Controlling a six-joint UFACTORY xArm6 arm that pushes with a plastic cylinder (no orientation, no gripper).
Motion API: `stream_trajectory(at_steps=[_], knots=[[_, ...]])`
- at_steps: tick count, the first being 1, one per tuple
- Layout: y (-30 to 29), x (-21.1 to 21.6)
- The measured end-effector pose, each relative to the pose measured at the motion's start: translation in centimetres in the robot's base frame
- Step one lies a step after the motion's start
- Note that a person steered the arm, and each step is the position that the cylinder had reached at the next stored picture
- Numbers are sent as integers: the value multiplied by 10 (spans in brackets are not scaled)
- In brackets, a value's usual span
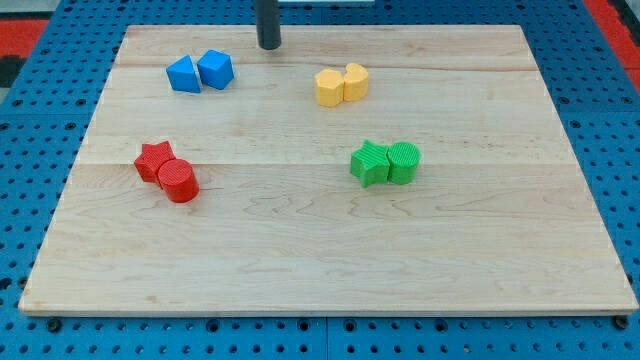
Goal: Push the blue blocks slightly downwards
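Observation:
Two blue blocks lie side by side at the view's upper left: a blue triangular block (183, 75) on the left and a blue cube-like block (215, 69) close to it on the right. My tip (269, 46) stands near the board's top edge, up and to the right of the blue cube-like block, with a gap between them. It touches no block.
A yellow pair (341, 85) sits right of centre near the top. A green star (369, 163) and green cylinder (404, 162) lie right of centre. A red star (154, 160) and red cylinder (179, 181) lie at the left. The wooden board (320, 260) rests on blue pegboard.

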State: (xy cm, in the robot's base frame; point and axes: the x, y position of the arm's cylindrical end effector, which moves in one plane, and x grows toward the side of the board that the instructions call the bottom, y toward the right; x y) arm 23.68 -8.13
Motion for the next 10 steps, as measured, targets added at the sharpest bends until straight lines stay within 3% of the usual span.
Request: stream_trajectory(at_steps=[2,5,8,9,10], knots=[[-52,38],[-77,61],[-89,35],[-125,36],[-115,47]])
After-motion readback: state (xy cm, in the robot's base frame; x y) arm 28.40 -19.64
